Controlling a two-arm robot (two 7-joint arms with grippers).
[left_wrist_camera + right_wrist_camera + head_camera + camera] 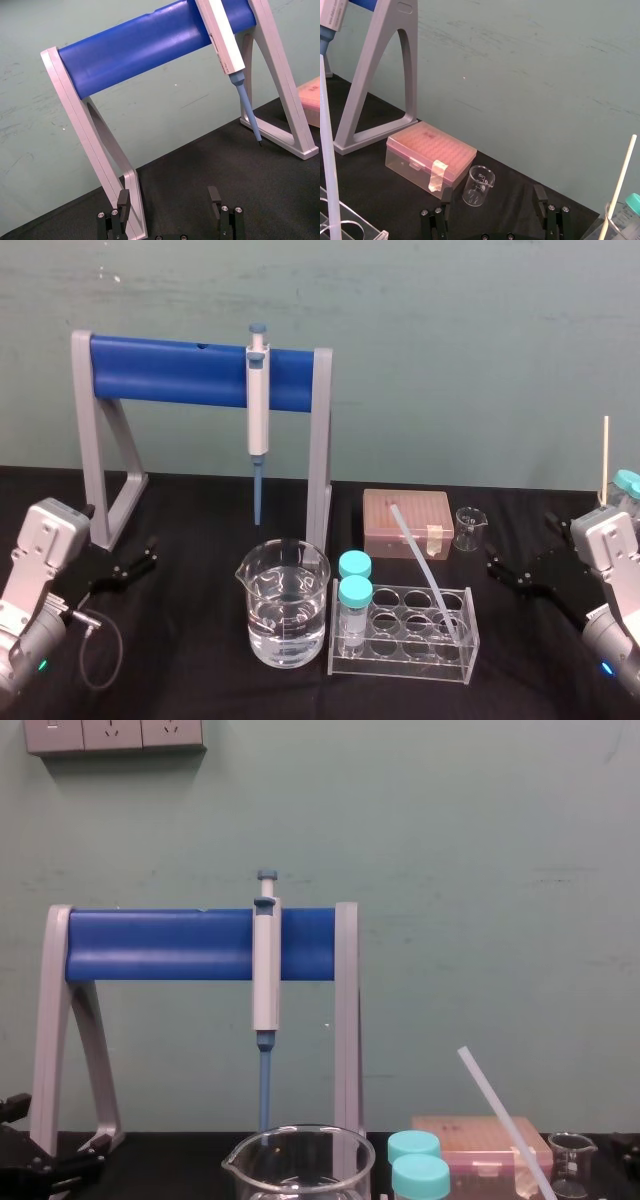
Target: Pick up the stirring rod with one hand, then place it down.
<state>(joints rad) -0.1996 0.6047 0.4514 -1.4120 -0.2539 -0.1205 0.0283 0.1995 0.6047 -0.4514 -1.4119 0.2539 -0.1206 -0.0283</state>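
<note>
Black tabletop (pixel 200 502) meets a pale green wall. On it the stirring rod (pixel 428 565) leans in the clear tube rack (pixel 400 658), foot at the rack's right end and top toward the pink tip box (pixel 405 520). The left gripper (pixel 170 197) and right gripper (pixel 492 195) sit at the 2 sides, well apart from the rod, jaws wide and holding nothing.

The pipette stand (pixel 320 440) is at the back of the table (pixel 200 510), left of centre, and the pipette (pixel 258 410) hangs from its bar. In front of its right leg is the large beaker (pixel 283 605). Just right of that, the rack (pixel 400 662) holds two capped vials (pixel 353 605) and the stirring rod (pixel 420 560), which leans back toward the box (pixel 425 505) behind. The small beaker (pixel 468 528) is just right of the box. The left gripper (pixel 150 551) is far left, the right gripper (pixel 520 543) far right.
</note>
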